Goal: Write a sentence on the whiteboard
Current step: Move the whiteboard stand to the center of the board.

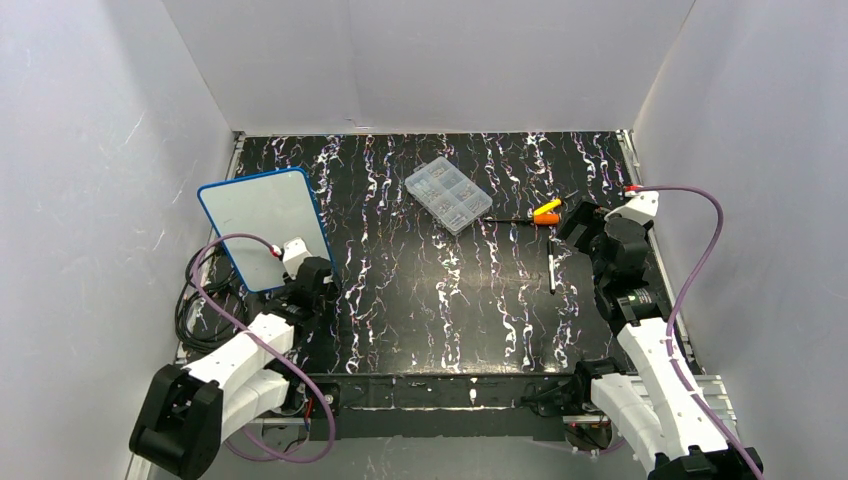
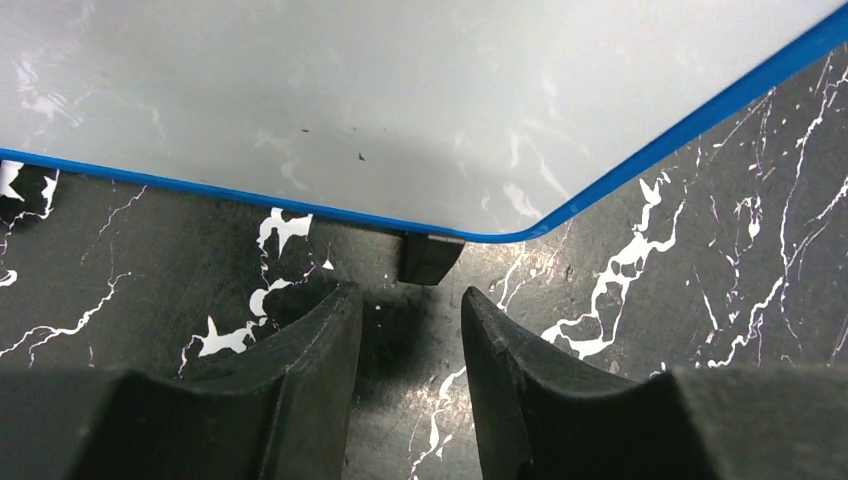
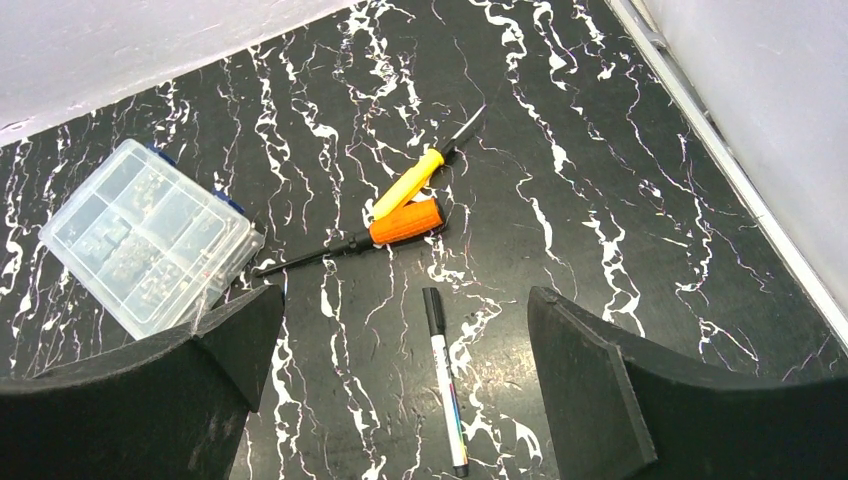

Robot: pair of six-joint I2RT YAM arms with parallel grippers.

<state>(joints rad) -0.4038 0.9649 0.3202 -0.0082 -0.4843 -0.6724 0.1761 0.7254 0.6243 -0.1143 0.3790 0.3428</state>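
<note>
Where the whiteboard [image 1: 262,225] lies: far left of the table [image 1: 420,310], set askew.
Left gripper [image 2: 405,305]: jaws slightly apart, empty, just short of the board's near corner.
Compartment box [image 1: 448,195]: centre, toward the back.
Marker [image 3: 445,385]: flat on the table.
Right gripper [image 3: 405,310]: jaws spread wide above the marker, empty.

In the left wrist view the whiteboard [image 2: 400,100] runs off the top, left and right edges. We see only one rounded corner, which covers part of a small dark block [image 2: 428,258]. The specks [image 2: 360,156] on the board are too small for us to read as writing. From above, the left arm [image 1: 255,345] hides part of the board's near edge. We cannot make out the contents of the clear box [image 1: 448,195] or the print on the marker [image 3: 443,385].
</note>
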